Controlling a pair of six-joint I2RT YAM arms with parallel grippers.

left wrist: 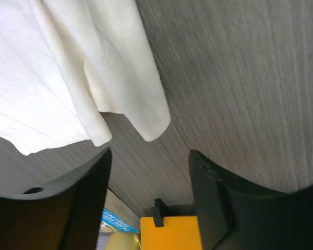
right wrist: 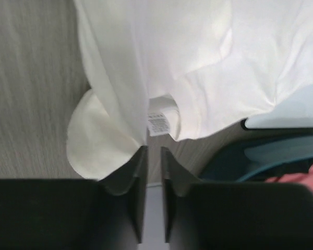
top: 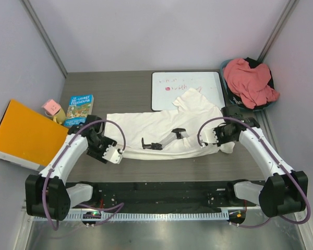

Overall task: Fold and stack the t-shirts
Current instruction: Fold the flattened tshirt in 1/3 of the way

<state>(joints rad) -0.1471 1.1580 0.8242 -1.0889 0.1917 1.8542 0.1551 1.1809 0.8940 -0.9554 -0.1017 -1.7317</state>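
Left fingers (left wrist: pixel 68 208) open, right fingers (right wrist: pixel 120 208) nearly closed beside white t-shirt (top: pixel 161 130); whiteboard (top: pixel 208 86) under sleeve

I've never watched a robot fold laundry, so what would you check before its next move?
1. Is the left tool open: ok.
2. Edge of the white shirt inside it: not ok, it lies just ahead.
3. Is the right tool holding cloth: cannot tell, jaws nearly closed at the shirt's edge.
4. Shirt flat: not ok, bunched, part on the whiteboard.
5. Is the pink shirt out of the way: ok, heaped far right.
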